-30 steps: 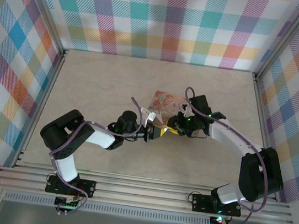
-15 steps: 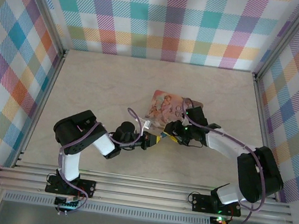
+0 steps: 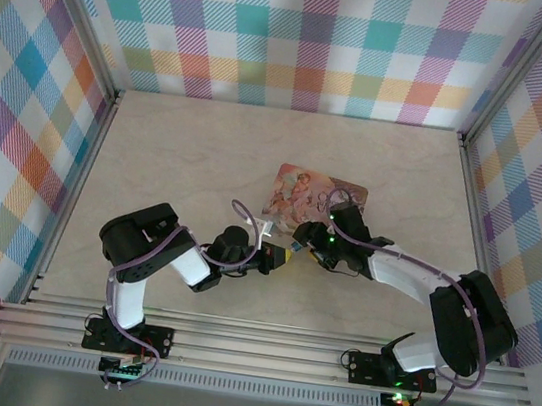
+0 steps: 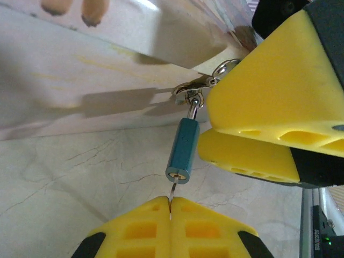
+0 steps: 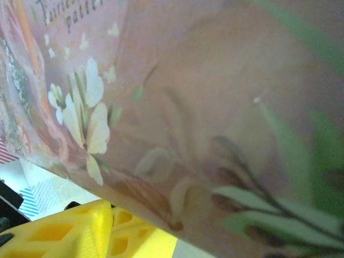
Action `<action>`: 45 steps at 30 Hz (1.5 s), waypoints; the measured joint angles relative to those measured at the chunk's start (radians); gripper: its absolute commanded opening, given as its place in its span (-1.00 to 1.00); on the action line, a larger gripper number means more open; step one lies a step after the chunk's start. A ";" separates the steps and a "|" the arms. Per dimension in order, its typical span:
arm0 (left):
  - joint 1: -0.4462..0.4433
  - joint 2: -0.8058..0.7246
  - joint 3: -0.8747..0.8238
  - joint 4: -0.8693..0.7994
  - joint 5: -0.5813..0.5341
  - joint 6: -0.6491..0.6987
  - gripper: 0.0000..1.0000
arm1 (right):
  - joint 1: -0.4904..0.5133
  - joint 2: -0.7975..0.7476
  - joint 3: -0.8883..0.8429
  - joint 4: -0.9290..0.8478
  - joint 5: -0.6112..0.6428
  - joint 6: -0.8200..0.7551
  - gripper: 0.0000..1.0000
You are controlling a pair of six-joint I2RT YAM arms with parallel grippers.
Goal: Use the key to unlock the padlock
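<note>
Surface (image 3: 177,150): pale beige with faint marble veining, matt, rectangular; the left wrist view shows fine dark veins up close.
Edges: metal rails (image 3: 261,348) run along the near side; plaid walls (image 3: 304,36) stand at the left, far and right sides.
Box (image 3: 305,188): pink and illustrated, lying flat on the surface a little right of the middle, slightly askew, with a soft shadow at its near edge.
Padlock (image 3: 289,254): small, blue body, just near of the box; it hangs clear of the surface.
</note>
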 measured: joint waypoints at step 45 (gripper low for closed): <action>-0.163 -0.186 0.127 -0.502 -0.271 0.428 -1.00 | 0.048 0.020 0.033 -0.057 0.079 0.040 -1.00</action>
